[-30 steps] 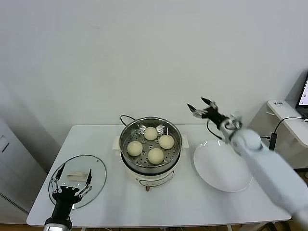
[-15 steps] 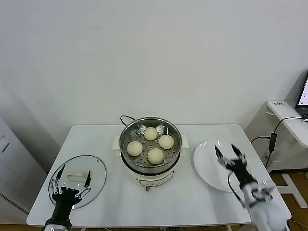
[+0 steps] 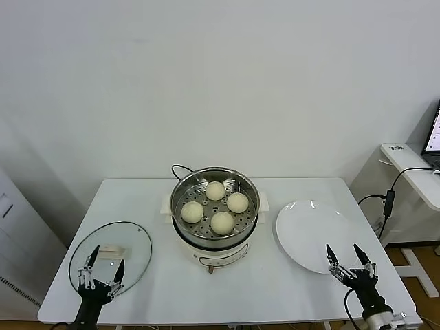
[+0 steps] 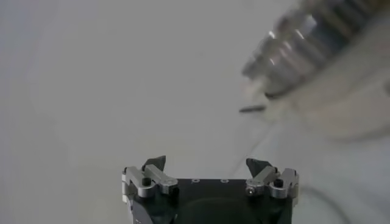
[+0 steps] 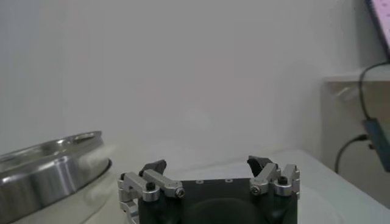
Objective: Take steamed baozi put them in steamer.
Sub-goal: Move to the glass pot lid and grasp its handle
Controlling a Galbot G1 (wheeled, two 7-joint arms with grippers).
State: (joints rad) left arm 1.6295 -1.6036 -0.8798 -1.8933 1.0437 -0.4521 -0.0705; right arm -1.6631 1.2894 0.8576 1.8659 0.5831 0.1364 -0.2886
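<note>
White tabletop point(image 3: 151, 196) holds the shiny round steel steamer point(image 3: 215, 212), four cream-white baozi point(image 3: 222, 222) inside, well beyond both grippers. Left gripper point(image 3: 100, 271) and right gripper point(image 3: 351, 261) hang spread and empty at the near edge, both still moving.

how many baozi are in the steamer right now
4, all on the perforated tray inside the steamer: one at the back, one on the robot's left, one on its right, one at the front. None appear hidden.
</note>
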